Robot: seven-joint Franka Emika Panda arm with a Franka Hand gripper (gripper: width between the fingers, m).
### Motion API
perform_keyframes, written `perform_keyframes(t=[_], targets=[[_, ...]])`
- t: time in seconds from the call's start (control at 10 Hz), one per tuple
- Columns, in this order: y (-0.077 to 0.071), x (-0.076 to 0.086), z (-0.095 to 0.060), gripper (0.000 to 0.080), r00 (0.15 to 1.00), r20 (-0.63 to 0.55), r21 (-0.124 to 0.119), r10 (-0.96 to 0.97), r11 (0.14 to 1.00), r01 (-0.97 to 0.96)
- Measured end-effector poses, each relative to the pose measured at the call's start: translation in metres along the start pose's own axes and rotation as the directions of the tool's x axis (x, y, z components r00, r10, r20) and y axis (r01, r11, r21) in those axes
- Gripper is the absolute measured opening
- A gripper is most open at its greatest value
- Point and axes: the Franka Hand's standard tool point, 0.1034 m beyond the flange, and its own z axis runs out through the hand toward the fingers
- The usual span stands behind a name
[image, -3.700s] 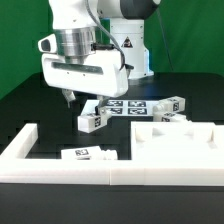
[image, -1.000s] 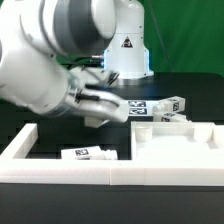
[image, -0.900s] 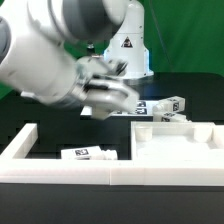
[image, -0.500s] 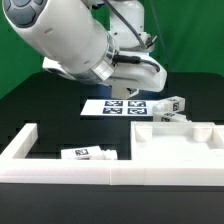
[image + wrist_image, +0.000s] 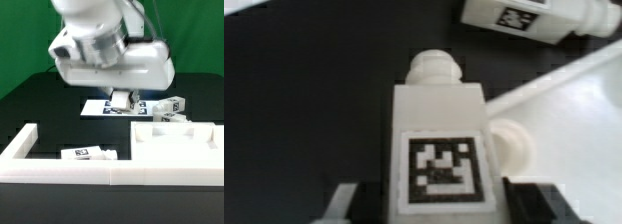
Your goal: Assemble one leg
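Observation:
My gripper (image 5: 121, 100) is shut on a leg (image 5: 121, 99), a short white post with a black-and-white tag, held in the air above the marker board (image 5: 120, 107). In the wrist view the leg (image 5: 441, 140) runs lengthwise between my two fingers (image 5: 537, 200), its round peg end pointing away from the camera. A second leg (image 5: 172, 104) lies on the table toward the exterior view's right and shows in the wrist view (image 5: 530, 18). A third leg (image 5: 88, 154) lies inside the white border wall (image 5: 60, 165). The large flat white panel (image 5: 180, 140) lies at the right.
The arm's white body (image 5: 105, 45) fills the upper middle of the exterior view and hides the table behind it. A green backdrop stands behind the black table.
The arm has swung across the view and turned. The leg that lay by the marker board's left end is now lifted in my gripper above the board.

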Motion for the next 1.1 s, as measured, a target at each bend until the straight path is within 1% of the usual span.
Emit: perform_keyframes(t=[0.1,0.2,0.3,0.4,0.5,0.6,0.7,0.8,0.9,1.0,1.1], targets=[[-0.012,0.004,-0.005,0.0285,0.996,-0.09,0.002,-0.026,1.0,0.026],[-0.012,0.009,-0.005,0.0285,0.979,-0.203,0.003,-0.028,1.0,0.03],[-0.01,0.004,-0.001,0.0285,0.972,-0.235,0.001,-0.028,1.0,0.029],[-0.015,0.01,-0.006,0.0285,0.946,-0.322,-0.001,-0.035,0.999,0.036],[-0.032,0.007,-0.015,0.0285,0.918,-0.389,-0.019,-0.072,0.997,0.07],[-0.048,0.005,-0.021,0.0285,0.896,-0.434,-0.023,-0.096,0.995,0.096],[-0.06,0.01,-0.024,0.0285,0.848,-0.52,-0.019,-0.103,0.994,0.109],[-0.057,0.01,-0.021,0.0285,0.81,-0.577,-0.023,-0.106,0.993,0.114],[-0.057,0.009,-0.018,0.0285,0.791,-0.602,-0.026,-0.109,0.993,0.117],[-0.064,0.008,-0.019,0.0285,0.775,-0.622,-0.025,-0.113,0.992,0.124],[-0.081,0.005,-0.022,0.0285,0.776,-0.618,-0.024,-0.127,0.99,0.142]])
